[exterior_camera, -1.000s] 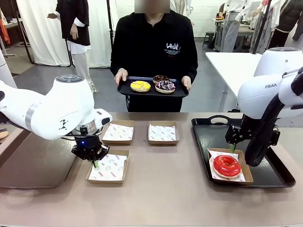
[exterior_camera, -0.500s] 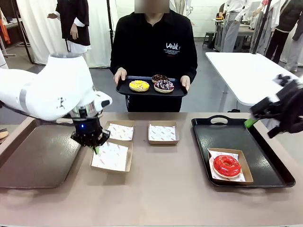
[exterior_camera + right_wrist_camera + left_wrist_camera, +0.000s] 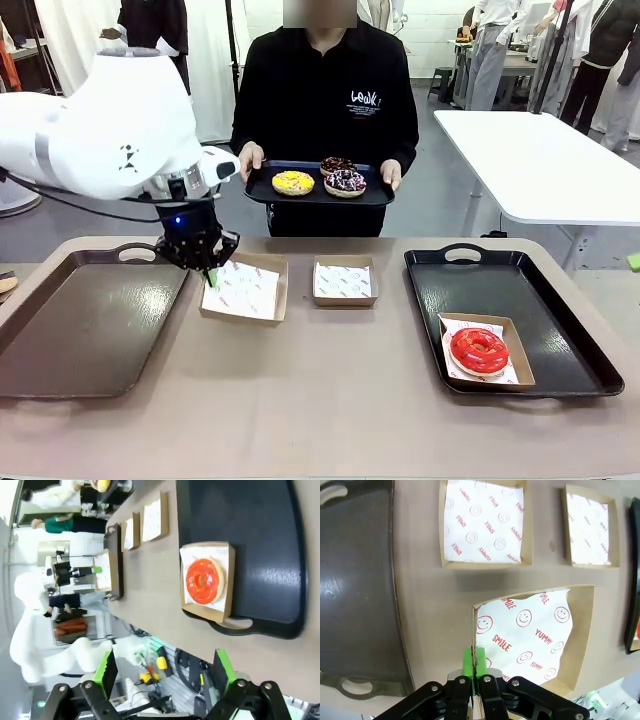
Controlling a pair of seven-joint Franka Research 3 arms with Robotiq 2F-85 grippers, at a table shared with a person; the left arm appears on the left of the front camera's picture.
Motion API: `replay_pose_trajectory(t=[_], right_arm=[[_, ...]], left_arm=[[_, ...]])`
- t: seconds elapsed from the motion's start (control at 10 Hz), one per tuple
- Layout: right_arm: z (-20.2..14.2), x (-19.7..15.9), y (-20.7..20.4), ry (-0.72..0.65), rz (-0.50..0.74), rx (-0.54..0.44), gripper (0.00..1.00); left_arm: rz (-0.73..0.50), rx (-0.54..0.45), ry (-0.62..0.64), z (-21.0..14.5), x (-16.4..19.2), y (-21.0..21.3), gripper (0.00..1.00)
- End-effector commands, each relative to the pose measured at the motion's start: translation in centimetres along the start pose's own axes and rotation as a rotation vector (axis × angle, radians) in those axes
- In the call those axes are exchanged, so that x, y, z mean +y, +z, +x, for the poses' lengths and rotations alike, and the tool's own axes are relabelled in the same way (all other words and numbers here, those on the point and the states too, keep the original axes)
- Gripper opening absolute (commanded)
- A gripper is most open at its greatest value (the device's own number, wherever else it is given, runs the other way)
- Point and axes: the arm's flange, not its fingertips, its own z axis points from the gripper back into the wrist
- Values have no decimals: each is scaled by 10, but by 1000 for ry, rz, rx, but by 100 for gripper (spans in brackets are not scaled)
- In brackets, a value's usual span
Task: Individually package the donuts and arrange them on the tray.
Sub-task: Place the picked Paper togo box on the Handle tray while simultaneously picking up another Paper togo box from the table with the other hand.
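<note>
Four donuts are in my sight. The red donut point(image 3: 479, 350) sits in a paper-lined box point(image 3: 524, 365) on the black tray point(image 3: 470, 285), at the right side of the table. The yellow donut point(image 3: 293, 183), the brown donut point(image 3: 338, 164) and the sprinkle donut point(image 3: 346, 182) lie on a small tray point(image 3: 262, 192). The person across the table holds it up with both hands.

My left gripper point(image 3: 207, 270) is squeezed tight on the thin side wall of an empty box point(image 3: 245, 292). It holds that box up off the table, tipped a bit. In the left wrist view I see two more boxes point(image 3: 485, 522) lying flat on the table beyond it, side by side. A big brown tray point(image 3: 80, 330) lies on the left side of the table, near the gripper.

My right gripper point(image 3: 165, 675) has its jaws wide apart and holds nothing. It is up high, well away from the red donut.
</note>
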Motion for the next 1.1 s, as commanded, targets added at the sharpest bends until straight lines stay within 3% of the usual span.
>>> replay_pose_trajectory(t=[0.0,0.4,1.0], right_arm=[[21,-26,-1,-38,99,-31,100],[18,-68,11,1,240,-49,100],[7,-75,15,114,264,-99,100]], left_arm=[[-11,-8,3,18,-3,19,0],[20,-13,9,58,-9,36,0],[47,11,-65,91,-15,22,0]])
